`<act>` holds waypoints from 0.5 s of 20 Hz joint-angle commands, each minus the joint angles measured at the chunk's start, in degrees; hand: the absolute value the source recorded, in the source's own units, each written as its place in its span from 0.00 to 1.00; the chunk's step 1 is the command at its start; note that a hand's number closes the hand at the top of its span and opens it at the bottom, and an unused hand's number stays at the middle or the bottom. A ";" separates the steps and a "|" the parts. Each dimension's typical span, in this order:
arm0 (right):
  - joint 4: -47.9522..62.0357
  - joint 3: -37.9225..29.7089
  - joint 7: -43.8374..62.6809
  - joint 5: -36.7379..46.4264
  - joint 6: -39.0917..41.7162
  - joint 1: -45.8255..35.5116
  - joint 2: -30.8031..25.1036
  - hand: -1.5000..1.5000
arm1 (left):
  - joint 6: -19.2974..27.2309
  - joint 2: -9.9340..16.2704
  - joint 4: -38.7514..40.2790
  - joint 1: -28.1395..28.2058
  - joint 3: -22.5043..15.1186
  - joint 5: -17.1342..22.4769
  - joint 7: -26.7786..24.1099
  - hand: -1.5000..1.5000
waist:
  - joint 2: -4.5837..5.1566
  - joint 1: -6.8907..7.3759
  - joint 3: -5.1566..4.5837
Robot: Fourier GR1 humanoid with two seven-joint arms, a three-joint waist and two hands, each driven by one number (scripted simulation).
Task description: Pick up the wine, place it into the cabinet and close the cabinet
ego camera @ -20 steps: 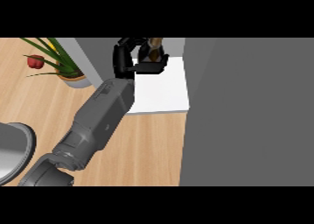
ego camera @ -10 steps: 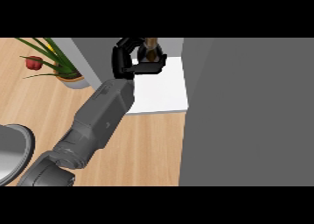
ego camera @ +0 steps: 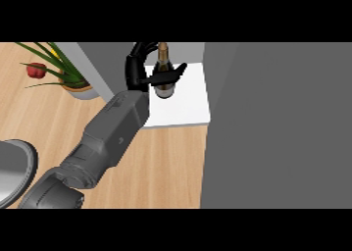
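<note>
My left hand (ego camera: pixel 146 68) curls around a wine bottle (ego camera: pixel 163 73), fingers arched over its far-left side and thumb crossing its body, letting go of it upright on the white cabinet shelf (ego camera: pixel 186 103) at the far centre. My grey forearm (ego camera: pixel 106 137) stretches back toward the near left across the wooden counter (ego camera: pixel 164 166). A potted plant (ego camera: pixel 66 78) with a red flower stands far left; the grey cabinet door (ego camera: pixel 280 127) fills the right.
</note>
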 commanded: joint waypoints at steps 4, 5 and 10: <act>-0.95 -3.15 1.55 -3.37 -0.80 -2.25 -0.91 0.00 | 2.33 0.29 2.31 1.54 -0.46 -1.75 -1.58 0.00 | 0.44 -0.02 -0.11; -1.40 -2.12 1.01 -3.86 -0.20 -2.01 -0.57 0.00 | 2.84 0.07 2.23 2.34 -0.26 -1.71 -2.61 0.00 | 0.40 0.06 -0.11; -3.07 -1.07 1.76 -3.18 -0.24 -1.11 -0.24 0.00 | 3.98 -0.09 3.26 4.11 -1.34 -3.10 -4.26 0.00 | 0.65 -1.00 -0.13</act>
